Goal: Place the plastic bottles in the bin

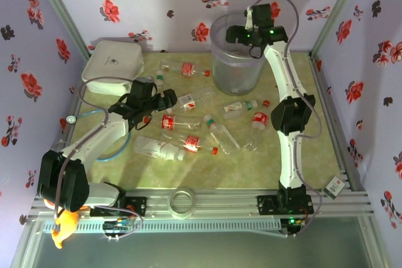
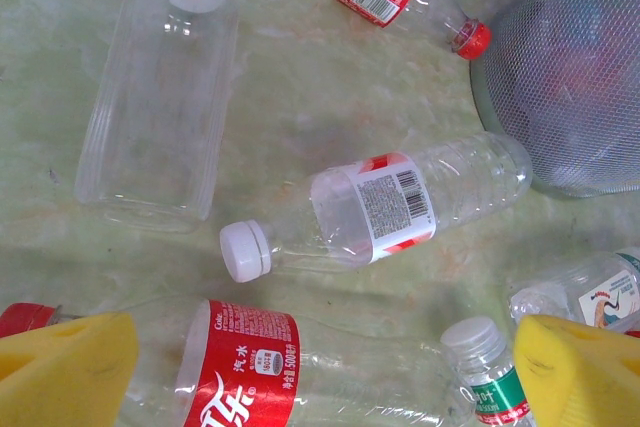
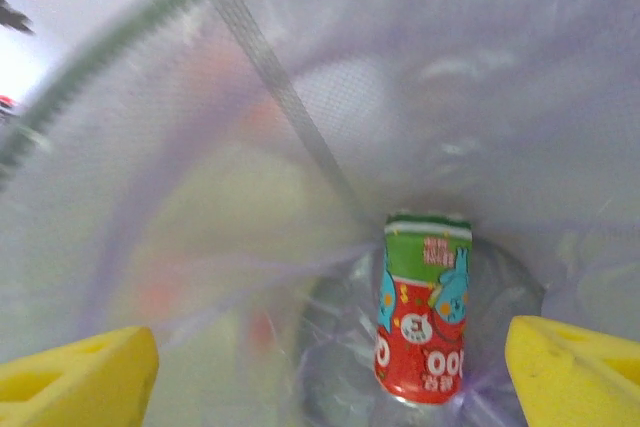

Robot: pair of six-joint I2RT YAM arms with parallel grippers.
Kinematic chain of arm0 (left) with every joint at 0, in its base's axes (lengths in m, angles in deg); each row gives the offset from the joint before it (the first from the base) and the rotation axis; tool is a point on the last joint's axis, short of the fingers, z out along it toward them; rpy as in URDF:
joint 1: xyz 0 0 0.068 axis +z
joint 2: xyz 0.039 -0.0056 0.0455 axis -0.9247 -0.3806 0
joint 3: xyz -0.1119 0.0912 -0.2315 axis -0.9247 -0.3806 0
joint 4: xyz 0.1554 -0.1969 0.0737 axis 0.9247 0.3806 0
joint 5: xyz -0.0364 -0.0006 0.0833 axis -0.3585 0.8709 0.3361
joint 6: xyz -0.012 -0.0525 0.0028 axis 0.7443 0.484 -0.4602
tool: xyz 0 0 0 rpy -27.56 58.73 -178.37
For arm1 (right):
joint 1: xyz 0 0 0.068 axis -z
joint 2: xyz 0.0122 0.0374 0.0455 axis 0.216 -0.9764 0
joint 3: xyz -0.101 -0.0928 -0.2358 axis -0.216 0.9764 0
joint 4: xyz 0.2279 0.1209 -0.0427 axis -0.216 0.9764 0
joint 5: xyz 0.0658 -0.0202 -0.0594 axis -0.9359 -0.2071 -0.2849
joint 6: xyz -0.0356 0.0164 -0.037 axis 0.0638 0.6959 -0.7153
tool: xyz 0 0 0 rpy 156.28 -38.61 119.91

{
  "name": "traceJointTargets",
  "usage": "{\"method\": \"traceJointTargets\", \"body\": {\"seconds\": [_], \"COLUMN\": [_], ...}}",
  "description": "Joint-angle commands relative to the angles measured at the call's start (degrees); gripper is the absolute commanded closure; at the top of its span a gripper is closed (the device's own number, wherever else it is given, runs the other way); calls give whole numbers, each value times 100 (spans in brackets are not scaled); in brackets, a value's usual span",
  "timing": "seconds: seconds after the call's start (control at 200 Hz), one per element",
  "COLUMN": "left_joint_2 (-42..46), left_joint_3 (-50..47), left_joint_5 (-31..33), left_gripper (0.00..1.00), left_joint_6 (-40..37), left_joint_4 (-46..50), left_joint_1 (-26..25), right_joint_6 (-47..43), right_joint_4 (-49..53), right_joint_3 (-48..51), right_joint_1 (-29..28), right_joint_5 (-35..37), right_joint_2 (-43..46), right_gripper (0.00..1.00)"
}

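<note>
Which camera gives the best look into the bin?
The right wrist view: it looks straight down inside the bin, where one bottle with a red and green label sits at the bottom. The top external view shows the bin from outside, its contents unclear; the left wrist view catches part of its mesh wall.

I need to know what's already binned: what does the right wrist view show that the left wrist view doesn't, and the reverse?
Right wrist: the inside of the bin, with one red-and-green-labelled bottle at its bottom.
Left wrist: bottles lying loose on the table, among them a white-capped bottle, a cola bottle and a wide clear bottle.
Both: the bin's mesh wall, seen from outside on the left wrist, and yellow jaws set wide apart at the bottom corners, gripping nothing.
</note>
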Motion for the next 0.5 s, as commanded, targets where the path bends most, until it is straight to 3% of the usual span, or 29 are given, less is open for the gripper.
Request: {"method": "traceJointTargets", "body": {"seconds": [0.0, 0.16, 0.495], "left_joint_2": [-70, -66, -227], "left_joint_3": [111, 101, 114], "left_joint_5": [-49, -45, -44], "left_gripper": [3, 3, 2], "left_joint_6": [-14, -26, -208], "left_joint_4": [-28, -33, -116], "left_joint_1": [-48, -51, -48], "right_joint_6": [-13, 187, 434], "right_joint_4": [158, 194, 451], "right_joint_3": [-219, 386, 3405], "right_joint_1": [-29, -54, -245], "right_joint_5": [240, 530, 1856], "right_joint_2": [443, 1330, 4080], "right_gripper": [8, 9, 12]}}
